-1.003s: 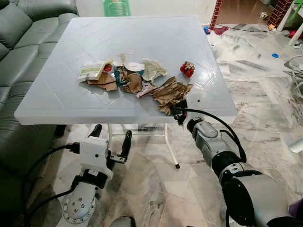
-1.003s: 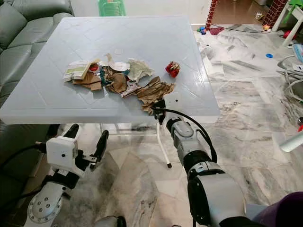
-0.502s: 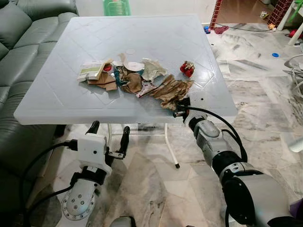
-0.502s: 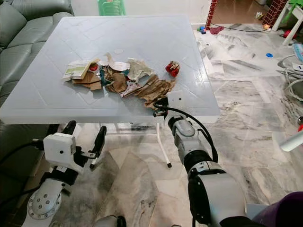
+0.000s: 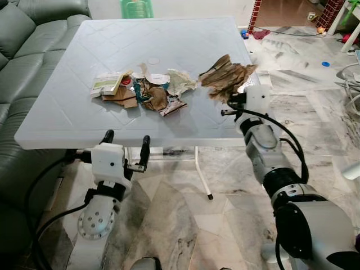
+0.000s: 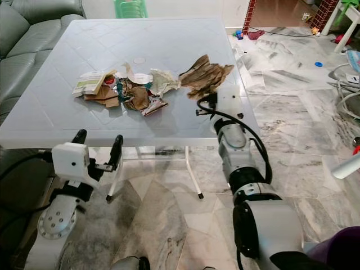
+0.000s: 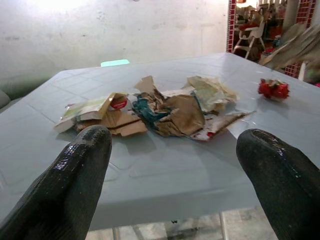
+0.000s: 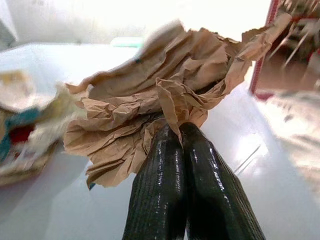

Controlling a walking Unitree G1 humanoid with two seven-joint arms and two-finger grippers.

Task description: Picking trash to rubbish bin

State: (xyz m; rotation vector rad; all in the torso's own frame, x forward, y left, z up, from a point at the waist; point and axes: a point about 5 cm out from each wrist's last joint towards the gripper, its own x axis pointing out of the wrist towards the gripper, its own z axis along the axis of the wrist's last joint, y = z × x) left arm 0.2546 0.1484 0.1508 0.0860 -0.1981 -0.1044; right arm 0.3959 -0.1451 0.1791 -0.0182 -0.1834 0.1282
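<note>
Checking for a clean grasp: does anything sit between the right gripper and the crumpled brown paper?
No. The right gripper is shut directly on the crumpled brown paper, held above the table and clear of the remaining trash pile.

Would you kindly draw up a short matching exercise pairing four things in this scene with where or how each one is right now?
Things:
1. crumpled brown paper
2. left gripper
3. red wrapper
4. green-and-white packet

States:
A. open, in front of the table edge
B. lying apart from the pile
C. pinched in the right gripper, lifted
D. at the pile's sofa-side end

Pairs: 1-C, 2-A, 3-B, 4-D
</note>
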